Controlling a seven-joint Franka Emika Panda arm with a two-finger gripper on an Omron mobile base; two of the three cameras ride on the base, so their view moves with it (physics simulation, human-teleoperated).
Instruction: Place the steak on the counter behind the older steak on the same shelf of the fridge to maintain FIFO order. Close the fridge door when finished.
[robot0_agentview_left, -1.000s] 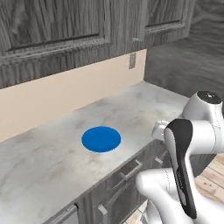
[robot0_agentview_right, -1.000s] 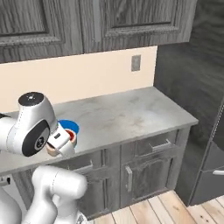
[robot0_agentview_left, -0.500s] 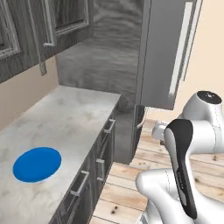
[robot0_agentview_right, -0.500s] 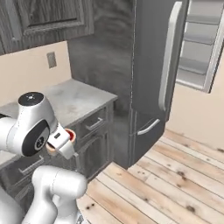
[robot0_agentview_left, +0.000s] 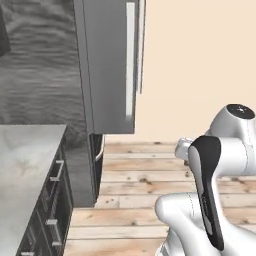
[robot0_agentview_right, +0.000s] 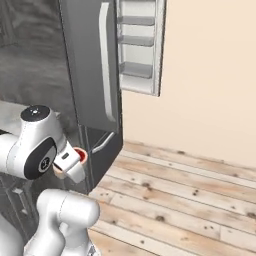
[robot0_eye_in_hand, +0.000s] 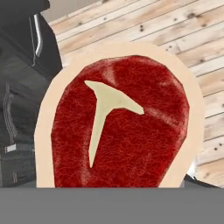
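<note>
The jaws pinch the steak (robot0_eye_in_hand: 118, 124), which sits right in front of the hand camera: a dark red face with a pale T-shaped streak, ringed by a tan rim, its lower edge hidden at the bottom of that view so the fingertips themselves cannot be made out. In the right base view the gripper (robot0_agentview_right: 75, 159) is tucked close against the arm's big white joint, with the steak (robot0_agentview_right: 81, 156) showing as a small red and tan disc at its tip, held in the air just in front of the fridge's lower drawers. The fridge (robot0_agentview_right: 92, 75) stands tall and dark grey, with a long pale handle on the door that faces the cameras; beyond it the other door is swung open against the cream wall, its white inner shelves (robot0_agentview_right: 138, 50) facing out. In the left base view the fridge (robot0_agentview_left: 107, 65) rises at the top middle, and the near end of the counter (robot0_agentview_left: 22, 170) lies at the left edge, its pale marble corner meeting the fridge side, with dark cabinet drawers (robot0_agentview_left: 52, 200) and their handles below. A light wooden plank floor (robot0_agentview_right: 185, 200) spreads beneath the arm and out to the wall.
</note>
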